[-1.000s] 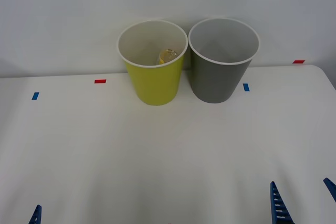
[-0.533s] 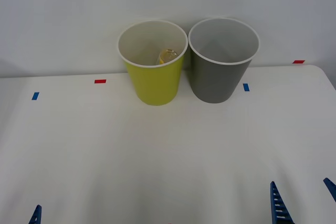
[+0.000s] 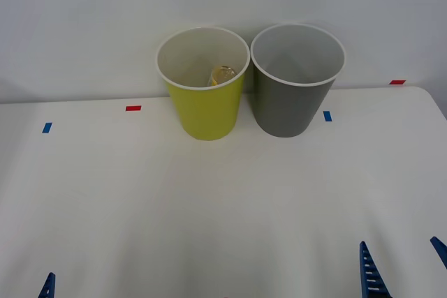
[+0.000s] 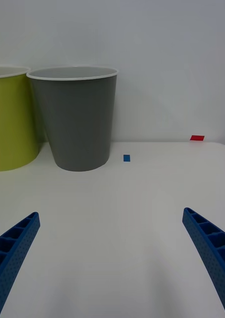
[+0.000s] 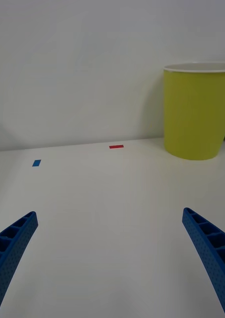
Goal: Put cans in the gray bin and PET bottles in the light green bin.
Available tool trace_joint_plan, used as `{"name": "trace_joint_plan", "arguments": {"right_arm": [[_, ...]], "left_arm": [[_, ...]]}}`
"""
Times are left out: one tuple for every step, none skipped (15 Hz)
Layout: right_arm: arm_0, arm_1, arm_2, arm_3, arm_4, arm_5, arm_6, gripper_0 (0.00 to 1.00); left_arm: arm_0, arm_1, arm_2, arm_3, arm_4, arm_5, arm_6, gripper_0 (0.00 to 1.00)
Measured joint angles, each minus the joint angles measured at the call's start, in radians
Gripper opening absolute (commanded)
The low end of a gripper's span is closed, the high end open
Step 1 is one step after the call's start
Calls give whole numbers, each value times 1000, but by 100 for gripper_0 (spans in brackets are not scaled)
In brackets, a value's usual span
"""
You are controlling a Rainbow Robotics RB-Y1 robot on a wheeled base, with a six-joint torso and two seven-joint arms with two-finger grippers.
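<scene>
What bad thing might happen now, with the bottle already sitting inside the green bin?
1. The light green bin and the gray bin stand rim against rim at the table's far edge, so a bump to one might shove the other.
2. The PET bottle leans inside the green one; if that bin tipped, it would likely roll out.

Both grippers, left and right, hang well above the table with open jaws.

A plain white table (image 3: 209,200) fills the lower part of the scene, its surface smooth and evenly lit with only soft, faint shadows. Its far edge meets a bare pale grey wall (image 3: 84,19). Small tape markers are stuck to the tabletop near the far edge: a blue marker (image 3: 47,128) and a red marker (image 3: 133,108) on the left, another blue marker (image 3: 327,116) and another red marker (image 3: 397,82) on the right.
</scene>
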Motion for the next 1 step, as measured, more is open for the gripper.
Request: {"name": "trace_joint_plan", "arguments": {"right_arm": [[0, 0, 0, 0, 0, 0, 0, 100]], "left_arm": [[0, 0, 0, 0, 0, 0, 0, 100]]}}
